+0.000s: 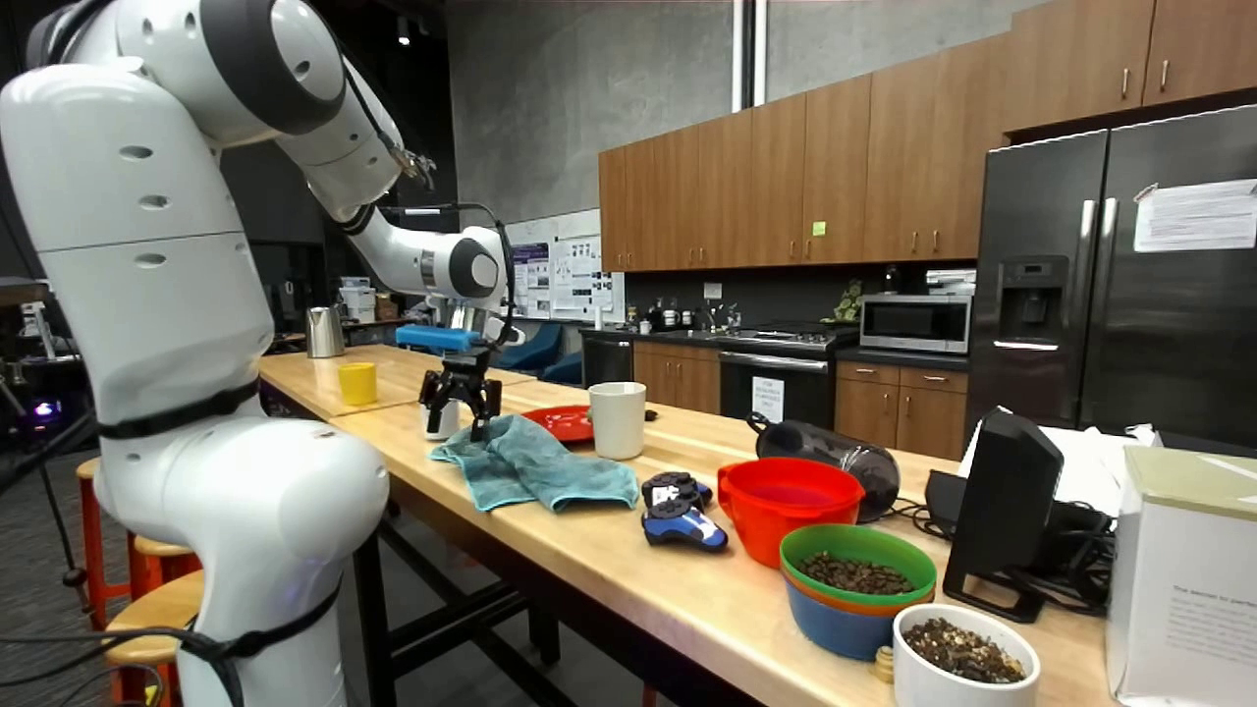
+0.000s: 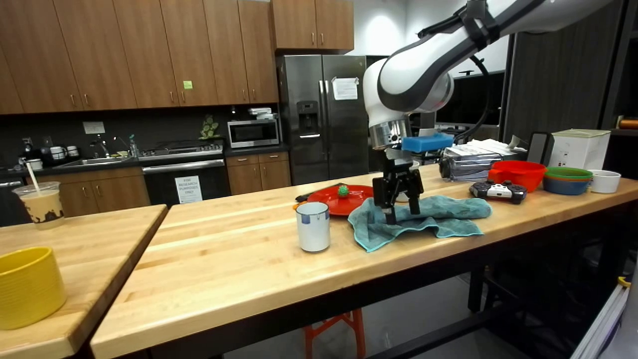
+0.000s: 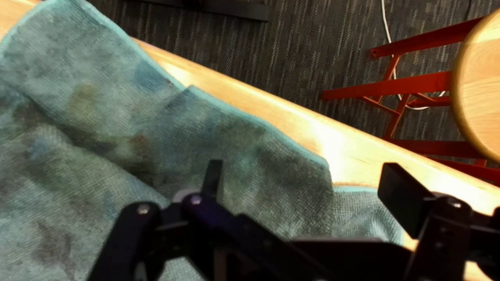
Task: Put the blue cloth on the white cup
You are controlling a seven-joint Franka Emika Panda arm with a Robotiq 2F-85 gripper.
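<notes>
Jaws spread wide and gripping nothing, my gripper [image 3: 302, 175] sits low over the blue cloth [image 1: 545, 469], rumpled near the edge of the wooden table [image 2: 234, 264]. Whether it touches the fabric, I can't tell. Just past the cloth, the white cup [image 1: 619, 422] stands upright, near the red plate [image 2: 331, 203] with its green ball [image 2: 343, 190]. Plenty of clutter to mind: a blue-patched cup [image 2: 313, 229] near one end of the cloth, game controllers [image 1: 680, 528] by the other, overlapping so I can't count them, then the red bowl [image 1: 786, 525], the stacked bowls [image 1: 843, 630] and a dark pitcher [image 1: 830, 452] lying on its side. In an exterior view my gripper [image 2: 402, 212] blocks most of the white cup; in an exterior view my gripper [image 1: 457, 422] cuts across the blue-patched cup. A long dark thing [image 2: 319, 191] behind the plate is too covered to name. On my wrist view the cloth runs off the left side, the gripper's knuckles blur dark across the bottom, and a red-legged stool [image 3: 482, 91] is cut off at the right.
</notes>
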